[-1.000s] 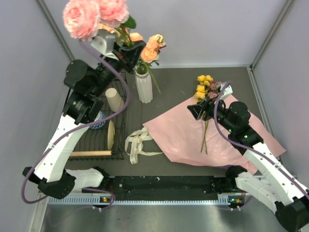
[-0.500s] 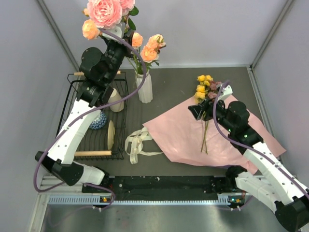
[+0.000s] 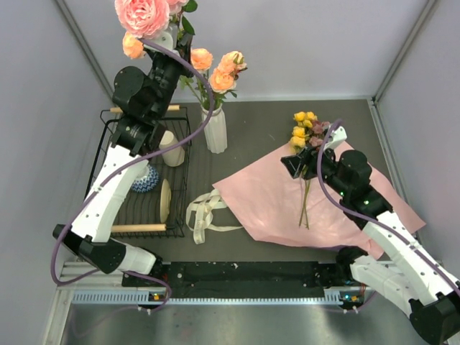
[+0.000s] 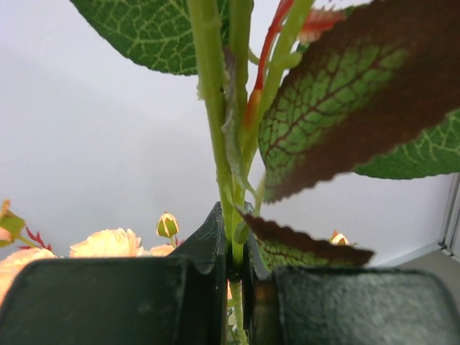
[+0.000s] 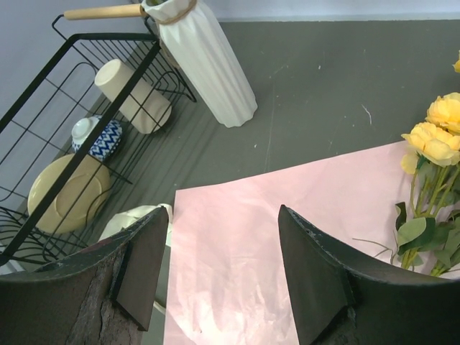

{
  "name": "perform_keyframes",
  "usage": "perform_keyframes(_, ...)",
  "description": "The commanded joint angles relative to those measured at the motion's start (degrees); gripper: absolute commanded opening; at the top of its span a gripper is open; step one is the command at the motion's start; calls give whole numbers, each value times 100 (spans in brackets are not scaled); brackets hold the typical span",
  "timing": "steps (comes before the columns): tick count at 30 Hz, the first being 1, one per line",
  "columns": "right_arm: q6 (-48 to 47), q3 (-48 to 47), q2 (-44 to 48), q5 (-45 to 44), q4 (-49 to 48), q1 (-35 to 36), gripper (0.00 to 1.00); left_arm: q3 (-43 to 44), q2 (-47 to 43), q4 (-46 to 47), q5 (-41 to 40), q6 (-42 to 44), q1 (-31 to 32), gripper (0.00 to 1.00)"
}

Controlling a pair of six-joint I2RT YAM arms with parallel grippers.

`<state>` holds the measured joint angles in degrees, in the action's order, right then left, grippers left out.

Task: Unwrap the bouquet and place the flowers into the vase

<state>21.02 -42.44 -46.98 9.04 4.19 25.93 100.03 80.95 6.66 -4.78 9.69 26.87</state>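
The left gripper (image 4: 231,244) is clenched on the green stems (image 4: 214,108) of the big pink roses (image 3: 141,14). It holds them high at the far left, up and to the left of the vase (image 3: 215,133), which stands on the desk (image 3: 287,108) with peach roses (image 3: 224,72) in it. The right gripper (image 5: 223,223) hangs released over the spread pink paper wrap (image 3: 262,201), with the yellow and mauve flowers (image 3: 305,133) lying just to its right, stems across the paper.

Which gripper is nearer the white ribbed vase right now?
Left. The left gripper, shut on pink rose stems, hangs just above and left of the vase; the right gripper sits open over the pink paper, well to its right.
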Motion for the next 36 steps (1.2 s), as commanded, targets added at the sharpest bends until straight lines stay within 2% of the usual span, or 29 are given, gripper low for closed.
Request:
perform_keyframes(1, -71, -362, -56, 1, -181, 52, 63, 333, -35, 398, 56, -20, -16, 0)
perform_keyframes(14, -62, -362, -48, -34, -164, 52, 63, 245, 176, 450, 64, -292, -121, 0)
perform_keyframes(26, -62, -344, -65, -51, -146, 52, 63, -405, 395, 837, -50, -626, -235, 0)
perform_keyframes(36, -54, -292, -118, -25, -155, 43, 63, -1441, 483, 1293, -94, -565, -235, 0)
